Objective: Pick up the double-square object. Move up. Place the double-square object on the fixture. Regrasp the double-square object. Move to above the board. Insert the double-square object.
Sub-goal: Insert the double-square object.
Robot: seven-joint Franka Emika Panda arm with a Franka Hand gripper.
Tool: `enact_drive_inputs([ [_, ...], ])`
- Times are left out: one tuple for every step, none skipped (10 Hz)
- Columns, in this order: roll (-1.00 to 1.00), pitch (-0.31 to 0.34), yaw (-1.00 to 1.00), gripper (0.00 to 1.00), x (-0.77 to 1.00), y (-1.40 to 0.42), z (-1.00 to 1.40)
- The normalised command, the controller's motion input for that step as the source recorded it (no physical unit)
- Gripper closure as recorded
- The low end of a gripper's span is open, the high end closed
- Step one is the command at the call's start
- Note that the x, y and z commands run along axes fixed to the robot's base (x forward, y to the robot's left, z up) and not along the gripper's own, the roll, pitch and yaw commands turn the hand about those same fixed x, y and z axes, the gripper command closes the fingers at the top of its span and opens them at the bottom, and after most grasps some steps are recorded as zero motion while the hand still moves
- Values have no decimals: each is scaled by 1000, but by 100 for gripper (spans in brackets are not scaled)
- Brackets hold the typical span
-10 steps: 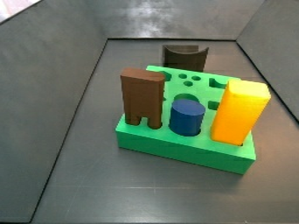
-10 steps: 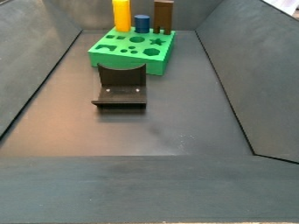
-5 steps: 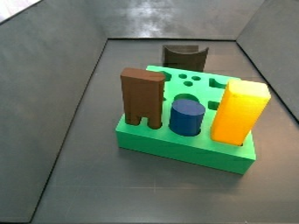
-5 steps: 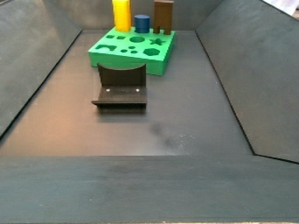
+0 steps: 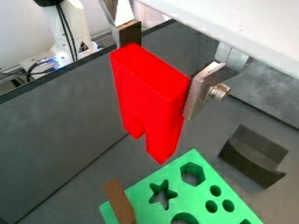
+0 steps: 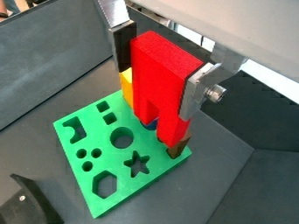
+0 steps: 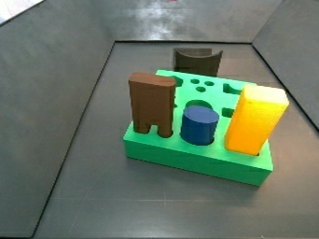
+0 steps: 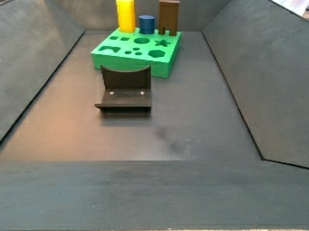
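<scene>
In both wrist views my gripper [image 5: 159, 83] [image 6: 159, 77] is shut on the bright red double-square object [image 5: 147, 98] [image 6: 162, 83], held upright between the silver fingers, well above the green board [image 6: 82, 136] [image 5: 197, 208]. The gripper and the red object are out of view in both side views. The board [image 7: 174, 145] [image 8: 118, 50] stands on the floor with shaped holes in its top. The dark fixture [image 7: 197, 61] [image 8: 125, 93] [image 5: 254, 155] with a curved notch stands right next to the board.
On the board stand a brown two-legged block [image 7: 151, 103], a blue cylinder [image 7: 199, 124] and a yellow-orange block [image 7: 256, 118] [image 6: 124, 84]. Grey slanted walls [image 7: 62, 65] enclose the floor on all sides.
</scene>
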Motion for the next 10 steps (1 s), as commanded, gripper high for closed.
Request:
enact_drive_inputs([
  [0,0,0,100,23,0,0],
  [0,0,-29,100,380,-66,0],
  [0,0,-111,100,649,-146,-49],
  [4,0,-143,100,774,-229,-40],
  [33,0,-123,100,903,-266,-11],
  [37,0,-103,100,920,-263,-17],
  [51,21,-97,100,914,-231,-23],
  [76,41,-97,100,909,-177,-34],
  [99,53,-106,100,917,-91,-40],
  [124,56,-166,100,880,0,-74],
])
